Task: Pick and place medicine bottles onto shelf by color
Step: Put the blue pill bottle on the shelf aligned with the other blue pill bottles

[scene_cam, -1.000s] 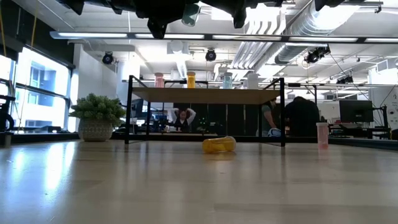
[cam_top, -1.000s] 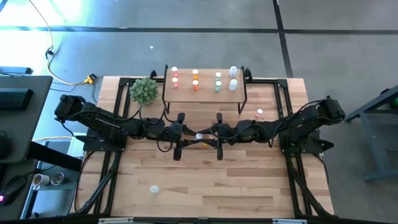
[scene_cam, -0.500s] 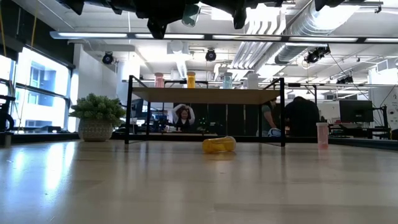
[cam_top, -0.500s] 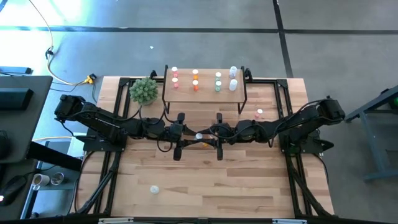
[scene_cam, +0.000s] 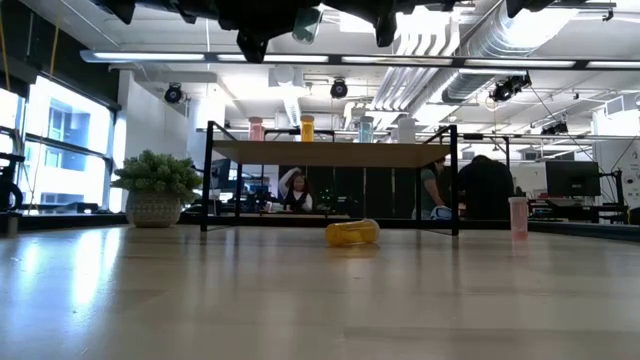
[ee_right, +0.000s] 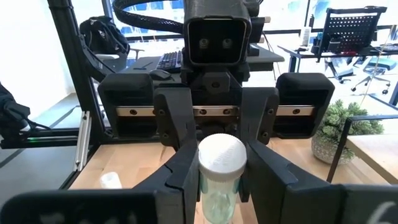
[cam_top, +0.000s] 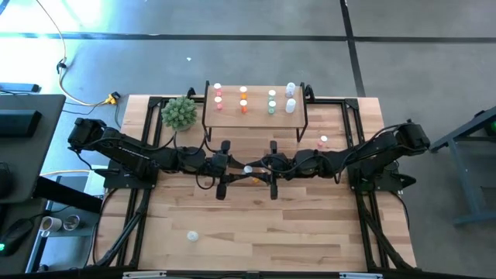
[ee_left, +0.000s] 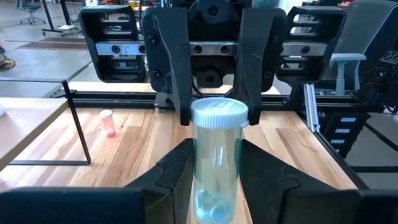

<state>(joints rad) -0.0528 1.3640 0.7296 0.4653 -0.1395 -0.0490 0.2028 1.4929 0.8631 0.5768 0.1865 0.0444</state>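
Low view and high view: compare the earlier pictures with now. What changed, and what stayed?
Only the person behind the shelf shifted their arms. The left gripper and right gripper stay put, both on the clear bottle. The bottles on the shelf have not moved.

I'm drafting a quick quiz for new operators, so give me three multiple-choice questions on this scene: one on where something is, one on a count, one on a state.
1. Where does the lone pink bottle stand?
A. On the shelf
B. On the table, right of the shelf
C. Beside the plant

2. How many bottles stand on the shelf?
A. Four
B. Six
C. Eight

3. What is the state of the clear bottle?
A. Lying on the table
B. Held in the air between the left end effector and the right end effector
C. Standing on the shelf

Answers: 1 B, the high view shows it on the planks just off the shelf's right end. 2 C, four colour pairs show from above. 3 B, both wrist views show fingers of each arm clamping it.
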